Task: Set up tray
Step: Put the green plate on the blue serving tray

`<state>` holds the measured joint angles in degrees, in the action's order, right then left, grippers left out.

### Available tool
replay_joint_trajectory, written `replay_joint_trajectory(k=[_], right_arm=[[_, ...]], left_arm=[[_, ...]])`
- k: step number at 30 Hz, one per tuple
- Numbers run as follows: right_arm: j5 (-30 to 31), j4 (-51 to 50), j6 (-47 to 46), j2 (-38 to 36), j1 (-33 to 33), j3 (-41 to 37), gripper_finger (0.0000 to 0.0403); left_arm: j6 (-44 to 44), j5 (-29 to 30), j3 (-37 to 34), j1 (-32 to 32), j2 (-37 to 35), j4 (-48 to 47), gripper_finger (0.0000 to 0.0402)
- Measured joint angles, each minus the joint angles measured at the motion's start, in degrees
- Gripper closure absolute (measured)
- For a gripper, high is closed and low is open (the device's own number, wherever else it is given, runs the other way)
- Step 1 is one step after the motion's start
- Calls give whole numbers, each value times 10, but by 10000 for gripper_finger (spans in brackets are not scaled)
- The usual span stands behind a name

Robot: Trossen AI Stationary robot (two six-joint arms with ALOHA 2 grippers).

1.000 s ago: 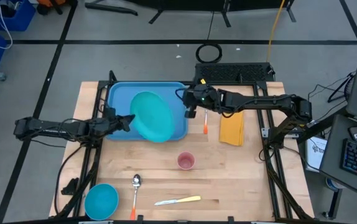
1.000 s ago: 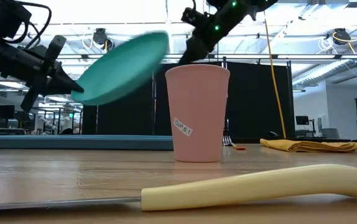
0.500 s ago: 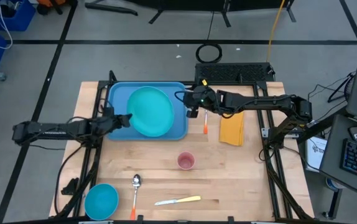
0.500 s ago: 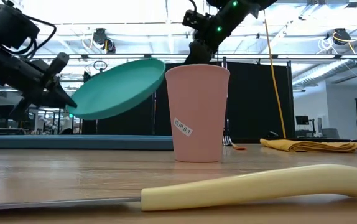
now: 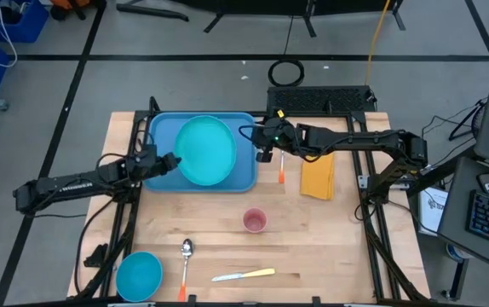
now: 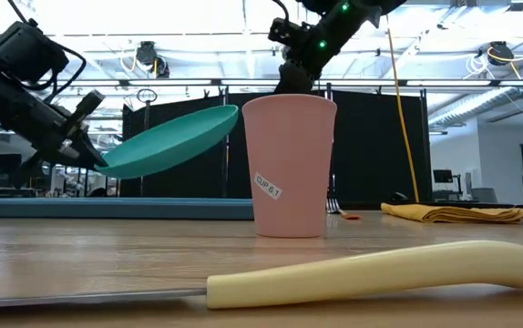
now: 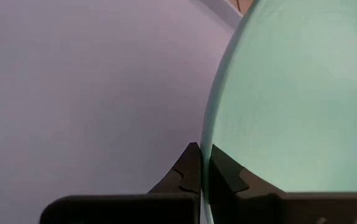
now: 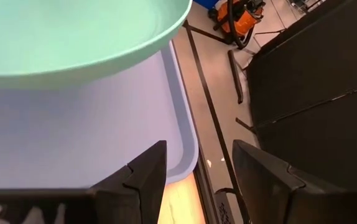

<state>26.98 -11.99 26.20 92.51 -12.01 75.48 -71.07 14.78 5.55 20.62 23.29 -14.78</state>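
Observation:
The light-blue tray [image 5: 161, 130] lies flat at the table's far left; it also shows in the low view [image 6: 107, 208] and both wrist views [image 7: 73, 93] [image 8: 73, 137]. A round teal plate [image 5: 204, 151] hangs tilted above it [image 6: 170, 141]. My left gripper [image 5: 169, 162] is shut on the plate's rim, near the tray's left side. My right gripper [image 5: 263, 152] is open and empty above the tray's right rim [image 8: 188, 143], with the plate's edge [image 8: 73, 31] just ahead of it. My left gripper pinches the plate's rim [image 7: 204, 155] at the plate's left side, one finger on the upper face and one on the underside. The fingers [image 7: 191, 168] come slanting down from the table's left. The plate is lifted clear of the tray, its free side [image 6: 230, 114] raised.
A pink cup [image 5: 255, 221] stands mid-table. A spoon [image 5: 185, 256], a cream-handled knife [image 5: 244, 275] and a teal bowl [image 5: 138, 275] lie near the front edge. A folded yellow napkin [image 5: 317, 175] and an orange-handled utensil [image 5: 282, 170] lie right of the tray.
My left gripper has gone down a little and turned, still shut on the plate. The plate has tipped from steeply tilted to much flatter and now hangs lower over the tray's middle.

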Motion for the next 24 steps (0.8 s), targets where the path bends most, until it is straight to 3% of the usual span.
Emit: replay_joint_trajectory(k=[6, 14, 18, 24], right_arm=[[0, -12, -14, 0, 0, 0, 233], [-2, -17, -27, 0, 0, 0, 234], [-2, -28, -40, 0, 0, 0, 234], [-2, -28, -41, 0, 0, -15, 234]], left_arm=[[-7, -15, 33, 20, 43, -77, 396], [27, -21, 137, 62, 118, -155, 396], [49, -53, 177, 96, 176, -199, 396], [68, -97, 184, 127, 264, -165, 396]])
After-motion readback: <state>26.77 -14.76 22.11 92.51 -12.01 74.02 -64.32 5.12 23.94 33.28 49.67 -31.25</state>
